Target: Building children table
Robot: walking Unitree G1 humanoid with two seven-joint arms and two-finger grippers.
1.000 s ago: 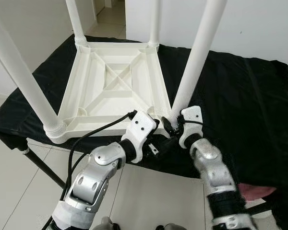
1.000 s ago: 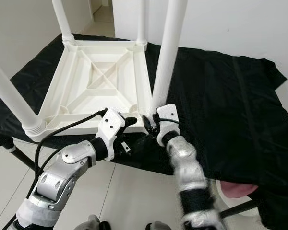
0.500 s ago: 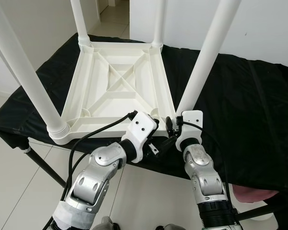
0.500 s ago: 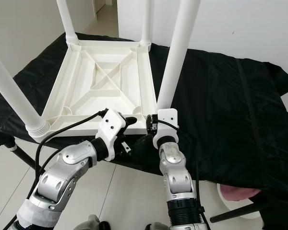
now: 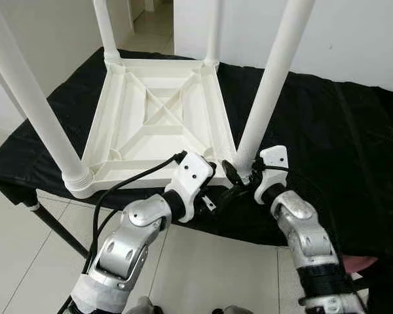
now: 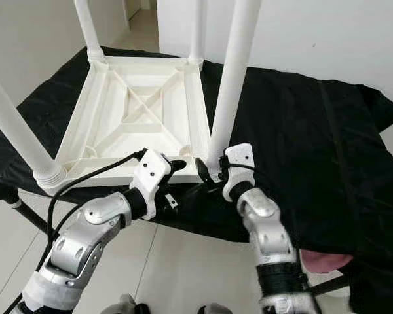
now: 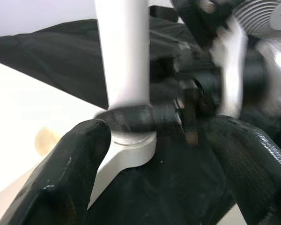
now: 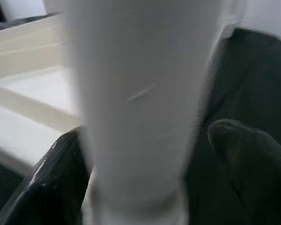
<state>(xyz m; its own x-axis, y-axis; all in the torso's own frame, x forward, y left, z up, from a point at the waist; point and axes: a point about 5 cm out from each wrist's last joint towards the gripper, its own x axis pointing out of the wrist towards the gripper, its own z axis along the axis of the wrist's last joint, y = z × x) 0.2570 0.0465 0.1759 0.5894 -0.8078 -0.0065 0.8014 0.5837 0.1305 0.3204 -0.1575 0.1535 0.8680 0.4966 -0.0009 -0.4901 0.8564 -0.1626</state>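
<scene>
- A white plastic children's table (image 5: 158,116) lies upside down on a black cloth (image 5: 327,144), its ribbed underside facing up with an X-shaped brace across the middle.
- The cloth covers a work surface with thin black legs, standing on a pale tiled floor (image 5: 13,248).
- 4 white round legs rise from the table's corners: the near-left leg (image 5: 33,108), the far-left leg (image 5: 105,29), the far-right leg (image 5: 213,29) and the near-right leg (image 5: 268,85).
- The right gripper (image 5: 243,178) is at the base of the near-right leg, where it meets the corner socket.
- In the right wrist view its 2 black fingers (image 8: 61,178) sit on either side of the leg (image 8: 140,93), spread about as wide as the leg; the picture is blurred, so firm contact cannot be confirmed.
- The left gripper (image 5: 213,190) is just beside the same corner, at the near edge of the tabletop, with a black cable (image 5: 128,183) running back from its wrist.
- In the left wrist view its 2 fingers (image 7: 61,178) are spread apart, with the corner socket (image 7: 129,143) and the leg's base between and beyond them, and the right gripper's body blurred just behind.
</scene>
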